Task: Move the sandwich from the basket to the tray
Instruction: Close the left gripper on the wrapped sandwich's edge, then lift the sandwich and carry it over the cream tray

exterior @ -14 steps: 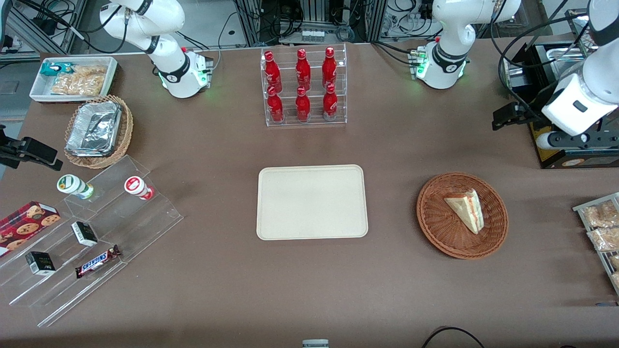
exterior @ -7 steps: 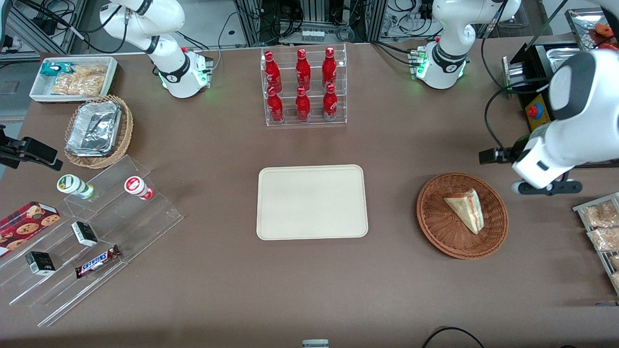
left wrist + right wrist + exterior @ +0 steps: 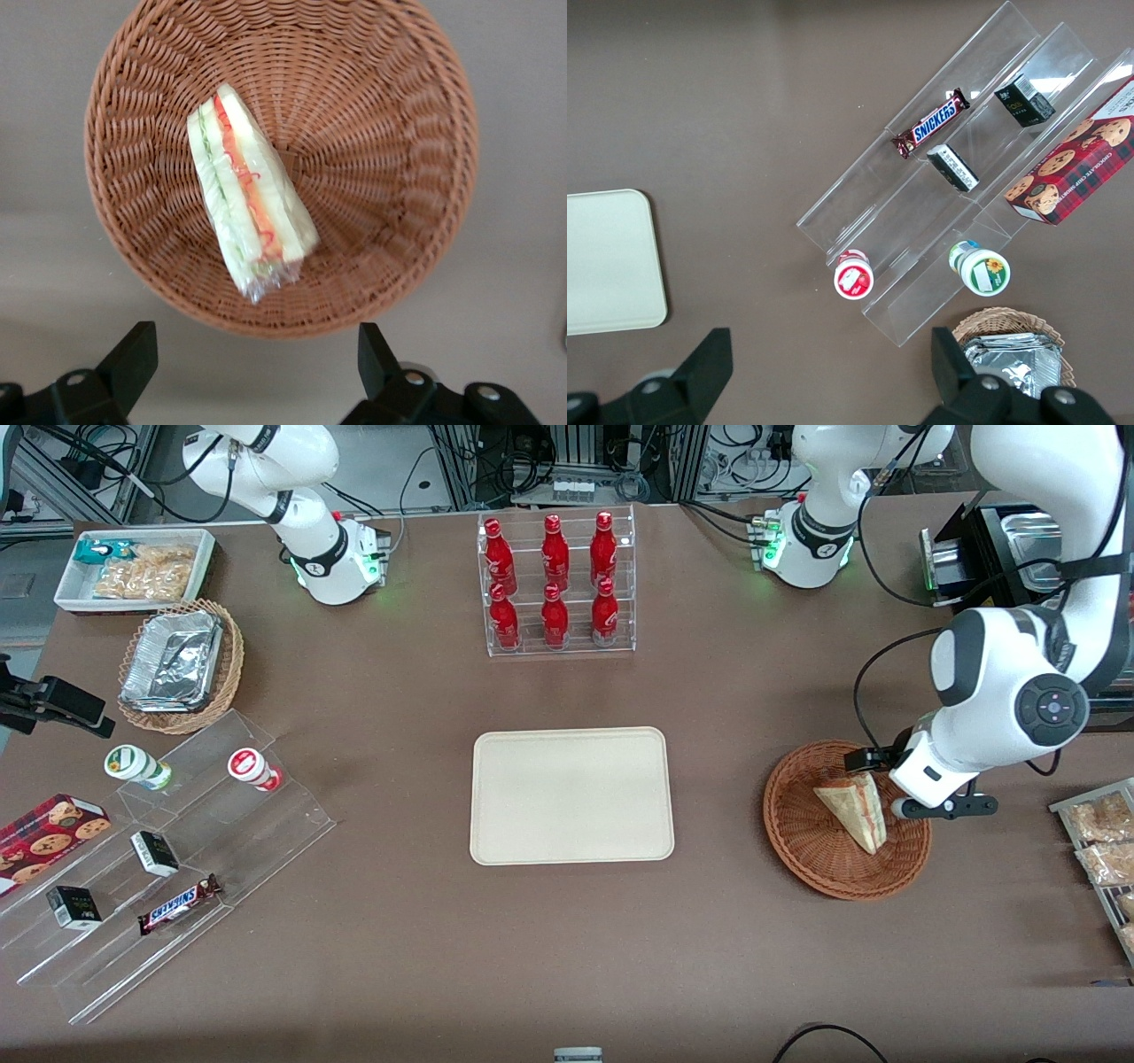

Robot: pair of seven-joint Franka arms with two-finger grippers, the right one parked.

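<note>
Left gripper [image 3: 250,372] swung in from table edge within last second, now hovering over basket [image 3: 802,841] rim. Fingers spread wide, nothing held. Sandwich [image 3: 248,190] just ahead, lying in basket, untouched. Tray [image 3: 571,795] well apart. Looks like descent next.

reddish-brown woven basket [image 3: 390,115], pale sandwich [image 3: 252,205] striped red and green, beige tray [image 3: 570,794]

One gripper [image 3: 257,372], fingers apart, just above one sandwich [image 3: 855,808] in one reddish basket [image 3: 797,841]. Well away from it, toward the parked arm's end: one beige tray [image 3: 571,795], six red bottles [image 3: 555,615], two round-lidded cups [image 3: 254,768], two small dark boxes [image 3: 154,852], one Snickers bar [image 3: 180,903], one cookie box [image 3: 49,833], one tan basket [image 3: 233,666], one white bin [image 3: 209,553].
</note>
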